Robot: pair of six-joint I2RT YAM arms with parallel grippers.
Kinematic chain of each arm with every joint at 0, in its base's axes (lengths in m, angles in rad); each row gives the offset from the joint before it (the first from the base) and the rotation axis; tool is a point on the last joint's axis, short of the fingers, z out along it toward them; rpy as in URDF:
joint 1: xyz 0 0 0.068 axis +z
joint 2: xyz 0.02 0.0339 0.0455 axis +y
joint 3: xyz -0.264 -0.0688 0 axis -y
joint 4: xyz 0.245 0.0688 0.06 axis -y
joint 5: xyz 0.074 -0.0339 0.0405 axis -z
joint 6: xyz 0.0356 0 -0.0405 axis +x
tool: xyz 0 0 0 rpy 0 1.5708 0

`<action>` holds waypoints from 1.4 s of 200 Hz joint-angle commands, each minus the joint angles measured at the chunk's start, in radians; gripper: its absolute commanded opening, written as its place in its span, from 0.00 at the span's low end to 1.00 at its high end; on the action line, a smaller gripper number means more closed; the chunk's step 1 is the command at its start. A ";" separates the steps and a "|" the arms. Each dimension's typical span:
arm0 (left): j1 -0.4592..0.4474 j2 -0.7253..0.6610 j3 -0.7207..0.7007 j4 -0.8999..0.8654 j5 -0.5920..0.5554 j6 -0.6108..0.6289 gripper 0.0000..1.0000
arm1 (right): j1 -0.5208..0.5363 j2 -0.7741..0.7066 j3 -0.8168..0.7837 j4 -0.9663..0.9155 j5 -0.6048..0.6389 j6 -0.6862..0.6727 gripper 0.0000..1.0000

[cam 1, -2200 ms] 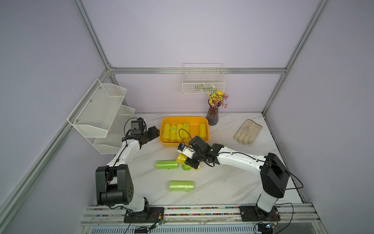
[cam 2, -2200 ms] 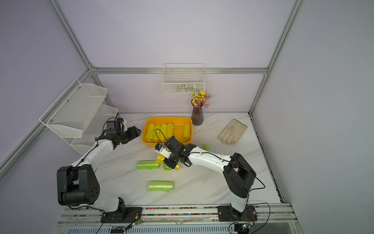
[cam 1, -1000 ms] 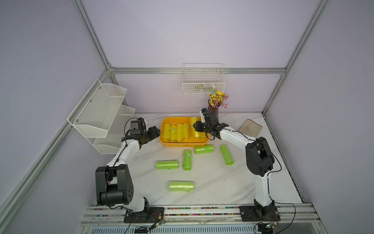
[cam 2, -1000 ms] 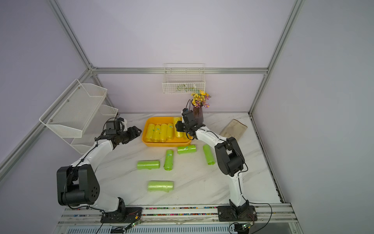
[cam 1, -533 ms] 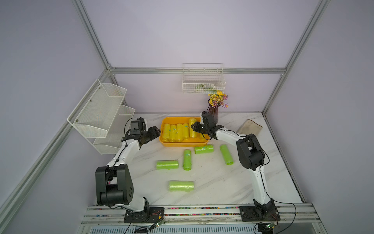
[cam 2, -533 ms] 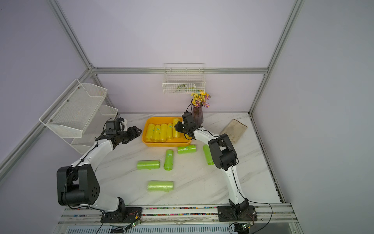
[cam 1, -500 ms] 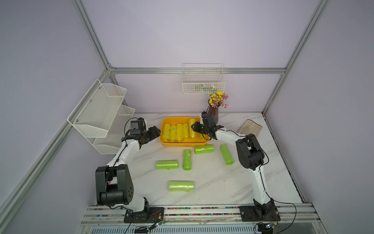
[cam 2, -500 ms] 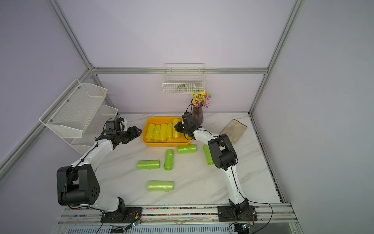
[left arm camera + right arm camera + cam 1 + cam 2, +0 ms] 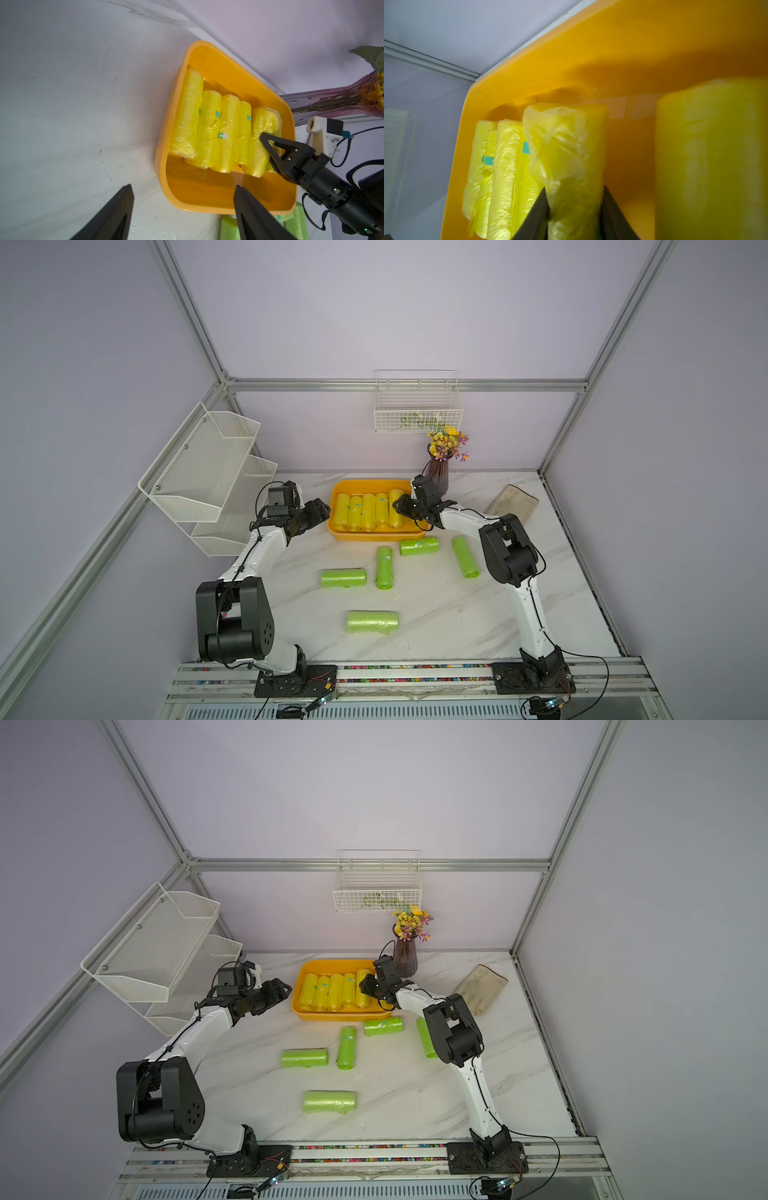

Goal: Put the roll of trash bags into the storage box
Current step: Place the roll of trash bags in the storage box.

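Right gripper: its fingers are squeezing one yellow roll of trash bags, one finger pressing on each side near the roll's middle, with only the roll's width between them. The roll is sitting inside the storage box, at the right end of the row there. I cannot tell whether it is touching the floor of the box.

Four other yellow rolls are lying side by side in the box, parallel to each other, and the held one is lying just beside the last of them. In the right wrist view a blurred yellow-green roll is showing very close to the lens; its exact place is unclear.

Left gripper: its fingers are standing wide apart and holding nothing. It is hovering just beside the left end of the box and pointing toward it.

Five green rolls are lying on the table in front of the box. One of them is lying just beside the front wall, and another is lying nearest the robot bases, well apart from the rest.

A vase of flowers is standing near the box's far right corner.
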 commanded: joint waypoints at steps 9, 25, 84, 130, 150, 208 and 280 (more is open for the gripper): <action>0.009 -0.004 -0.002 0.034 0.023 -0.005 0.76 | -0.004 0.009 0.018 0.029 -0.012 0.014 0.35; 0.009 -0.005 -0.003 0.033 0.026 -0.007 0.76 | -0.004 -0.001 0.008 0.029 -0.004 0.015 0.37; 0.009 -0.020 -0.009 0.029 0.024 -0.001 0.77 | -0.006 -0.053 -0.012 0.031 0.013 -0.007 0.45; 0.010 -0.038 -0.024 0.027 0.016 -0.001 0.77 | -0.006 -0.097 -0.056 0.042 0.028 -0.016 0.56; 0.009 -0.039 -0.023 0.023 0.016 0.001 0.77 | -0.007 -0.130 -0.080 0.047 0.030 -0.022 0.58; 0.009 -0.032 -0.008 0.018 0.011 0.002 0.78 | -0.009 -0.254 -0.108 0.026 0.044 -0.101 0.61; 0.009 -0.024 -0.008 0.018 0.015 0.006 0.80 | -0.014 -0.504 -0.386 -0.067 0.046 -0.281 0.65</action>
